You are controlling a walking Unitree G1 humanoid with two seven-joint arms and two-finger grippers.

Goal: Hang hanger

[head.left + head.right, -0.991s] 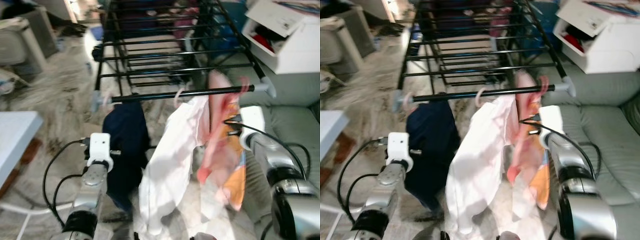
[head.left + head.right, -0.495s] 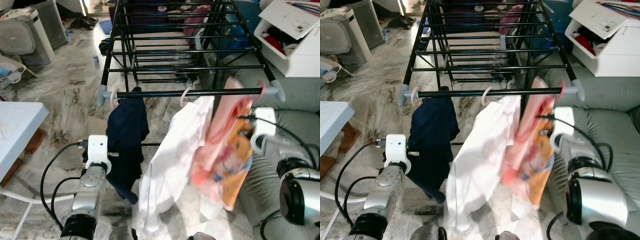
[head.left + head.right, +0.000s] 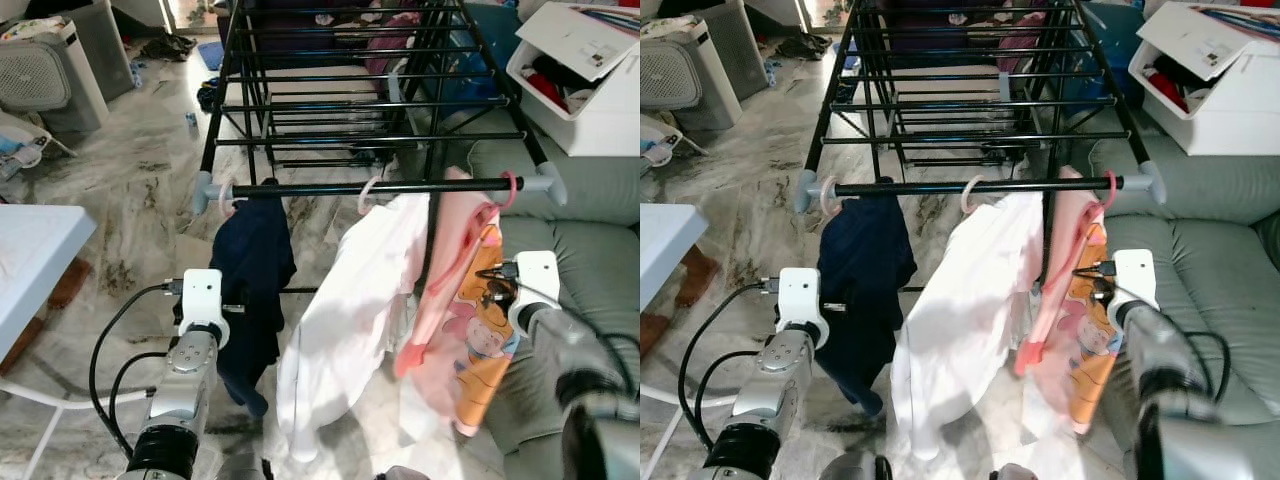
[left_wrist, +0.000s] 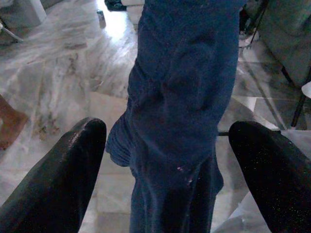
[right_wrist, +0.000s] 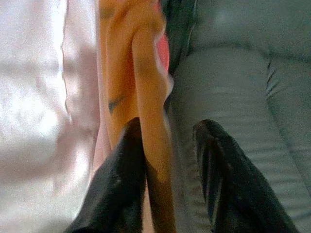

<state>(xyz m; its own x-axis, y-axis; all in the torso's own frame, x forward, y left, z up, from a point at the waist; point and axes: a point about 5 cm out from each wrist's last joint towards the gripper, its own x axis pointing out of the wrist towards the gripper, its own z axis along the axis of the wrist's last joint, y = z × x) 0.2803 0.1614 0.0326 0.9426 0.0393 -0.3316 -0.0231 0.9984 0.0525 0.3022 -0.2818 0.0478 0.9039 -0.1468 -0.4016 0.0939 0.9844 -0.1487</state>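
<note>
Since the earlier frames the right claw (image 5: 167, 167) is seen drawn back and lower, away from the rail (image 3: 400, 186), and the pink garment (image 3: 455, 300) is no longer swung toward it. The pink hanger (image 3: 508, 188) is now hooked on the rail at its right end, just beside the grey end cap, with the garment hanging free below. The right claw is held part open beside the sofa (image 3: 1230, 270); the orange hem (image 5: 155, 145) lies between its fingers, but whether it is pinched cannot be told. The left claw (image 4: 167, 170) is spread wide and holds nothing, facing the navy garment (image 3: 252, 270). A white garment (image 3: 350, 310) hangs between the two. The hanger is judged light and stiff, the cloth soft and prone to swing; hold is best taken at the hook's neck, not the fabric.
</note>
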